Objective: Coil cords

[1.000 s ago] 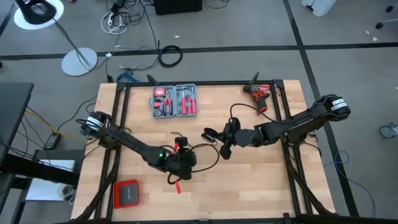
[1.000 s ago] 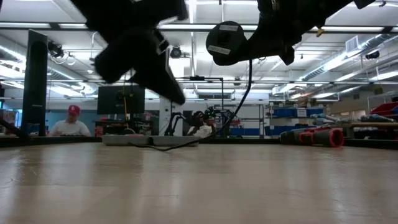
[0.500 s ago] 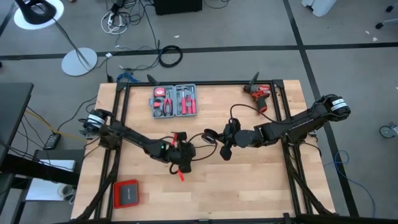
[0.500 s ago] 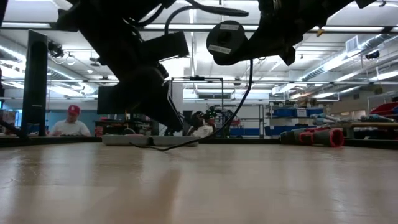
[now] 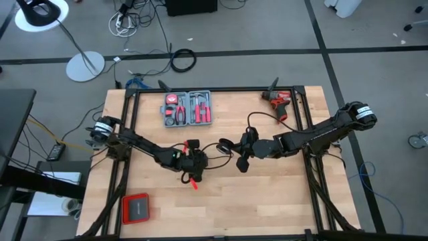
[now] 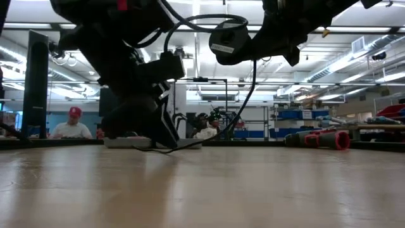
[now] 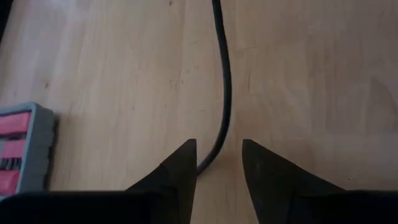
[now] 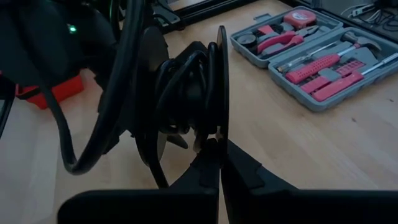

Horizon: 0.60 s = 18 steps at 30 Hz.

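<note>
Cord [image 7: 224,74]: thin black cable lying on the wooden table [image 7: 311,81], running between the parted fingers of the left gripper [image 7: 219,163], ungripped. Spool [image 8: 186,99]: cord wound on; right gripper [image 8: 219,163] clamped on its rim. Grey tool case [image 5: 187,108]: no legible writing.

The tabletop [image 7: 311,93] is pale wood with a visible grain and a smooth, faintly sheened finish. The cable [image 7: 224,87] lying across it looks like matt black rubber or plastic, and the spool [image 8: 186,93] it winds onto is dark, smooth plastic. The tool case [image 8: 311,68] is grey moulded plastic, holding tools with glossy red handles.
</note>
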{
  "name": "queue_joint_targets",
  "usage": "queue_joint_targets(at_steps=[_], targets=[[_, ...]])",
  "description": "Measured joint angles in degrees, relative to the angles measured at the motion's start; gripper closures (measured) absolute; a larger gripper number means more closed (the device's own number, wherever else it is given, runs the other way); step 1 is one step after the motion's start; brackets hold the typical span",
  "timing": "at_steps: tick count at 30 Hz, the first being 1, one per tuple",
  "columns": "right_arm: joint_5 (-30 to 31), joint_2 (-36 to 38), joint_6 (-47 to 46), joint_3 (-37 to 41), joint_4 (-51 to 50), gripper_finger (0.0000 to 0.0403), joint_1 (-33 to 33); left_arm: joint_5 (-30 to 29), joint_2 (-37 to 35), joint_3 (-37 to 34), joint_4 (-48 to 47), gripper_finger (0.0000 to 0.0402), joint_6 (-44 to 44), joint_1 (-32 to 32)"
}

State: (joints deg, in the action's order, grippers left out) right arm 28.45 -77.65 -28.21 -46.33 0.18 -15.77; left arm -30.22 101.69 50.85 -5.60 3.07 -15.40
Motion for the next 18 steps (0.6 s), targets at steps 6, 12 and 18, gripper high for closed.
queue_joint_targets(at_steps=[6, 12, 18], targets=[[0.00, 0.00, 0.02, 0.00, 0.05, 0.0403, -0.02, 0.07, 0.00, -2.29, 3.44, 0.0269, -3.12, 0.57], [0.00, 0.00, 0.07, 0.02, 0.16, 0.0403, 0.00, 0.54, -0.05, -4.67, 5.60, 0.0269, -5.39, 1.47], [0.02, 0.00, 0.07, 0.02, 0.18, 0.0403, 0.00, 0.97, -0.07, -5.11, 7.68, 0.0269, -4.22, 2.60]])
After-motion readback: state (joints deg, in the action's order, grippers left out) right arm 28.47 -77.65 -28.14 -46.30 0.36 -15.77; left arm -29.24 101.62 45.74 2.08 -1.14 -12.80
